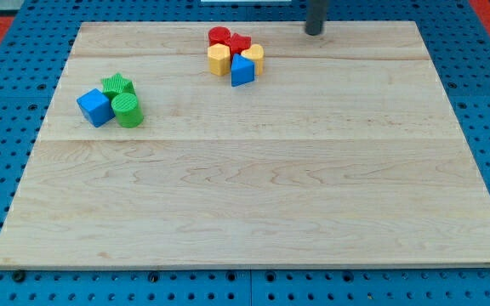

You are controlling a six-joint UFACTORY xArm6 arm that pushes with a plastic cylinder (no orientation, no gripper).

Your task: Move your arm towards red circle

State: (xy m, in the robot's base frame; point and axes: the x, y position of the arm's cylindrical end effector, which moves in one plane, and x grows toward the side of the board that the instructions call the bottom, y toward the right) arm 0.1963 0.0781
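**Rod tip stands to the right of the red circle**

A pale wooden board lies on a blue perforated bench. Near its top edge the red round block heads a cluster with a red star block, yellow blocks and a blue triangular block. The arm's dark tip, holding nothing, is near, to the view's right; the circle lies leftward

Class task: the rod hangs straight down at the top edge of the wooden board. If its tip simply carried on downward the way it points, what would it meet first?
My tip would meet only the bare wooden board. The red circle lies well toward the view's left, though depth is hard to judge.
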